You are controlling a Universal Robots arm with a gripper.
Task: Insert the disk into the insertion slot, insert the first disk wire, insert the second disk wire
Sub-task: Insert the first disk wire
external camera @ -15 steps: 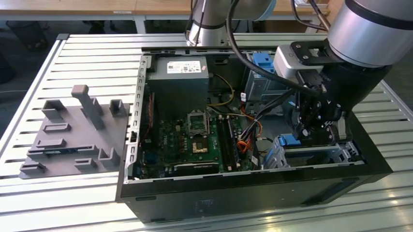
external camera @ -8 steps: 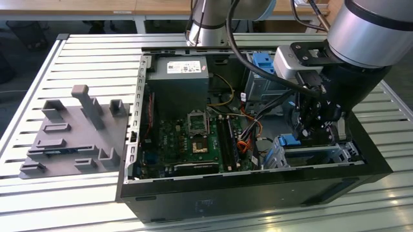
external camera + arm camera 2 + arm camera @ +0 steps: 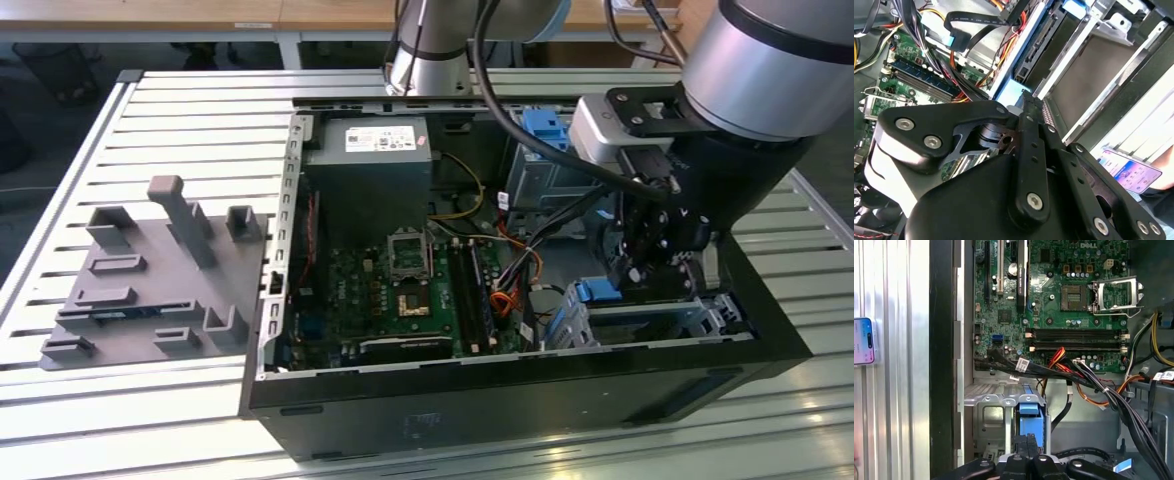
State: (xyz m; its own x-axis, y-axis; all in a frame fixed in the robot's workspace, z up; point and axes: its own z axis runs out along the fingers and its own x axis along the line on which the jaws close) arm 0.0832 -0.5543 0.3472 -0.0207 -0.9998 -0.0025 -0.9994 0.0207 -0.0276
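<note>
Inside the open computer case (image 3: 507,400), toward the exterior view's right, the disk (image 3: 597,292) sits in the slot (image 3: 661,322), its blue carrier end facing the hand (image 3: 630,278). In the first wrist view the blue carrier of the disk (image 3: 1031,422) lies between the silver perforated walls of the slot (image 3: 986,415), and the hand (image 3: 1027,441) is right at its near end. In the second wrist view the fingertips (image 3: 1026,102) meet the pale blue edge of the disk (image 3: 1013,92).

Hand state: the two fingers are drawn together with almost no gap. They do not pinch the carrier's edge.

Arm pose: the arm (image 3: 761,70) comes in from the exterior view's upper right and points the hand down into the case, over the slot.

Surroundings: a bundle of black, red and orange wires (image 3: 1089,382) crosses the case just beyond the slot, between it and the motherboard (image 3: 1064,305), apart from the hand. A black flat cable (image 3: 979,20) arches over these wires. A taller grey cage with a blue tab (image 3: 545,130) stands farther back, beside the power supply (image 3: 371,150). A grey parts plate (image 3: 154,270) rests on the slatted desk (image 3: 200,110), to the exterior view's left of the case. A phone (image 3: 863,340) with a lit screen lies on the desk beside the case.
</note>
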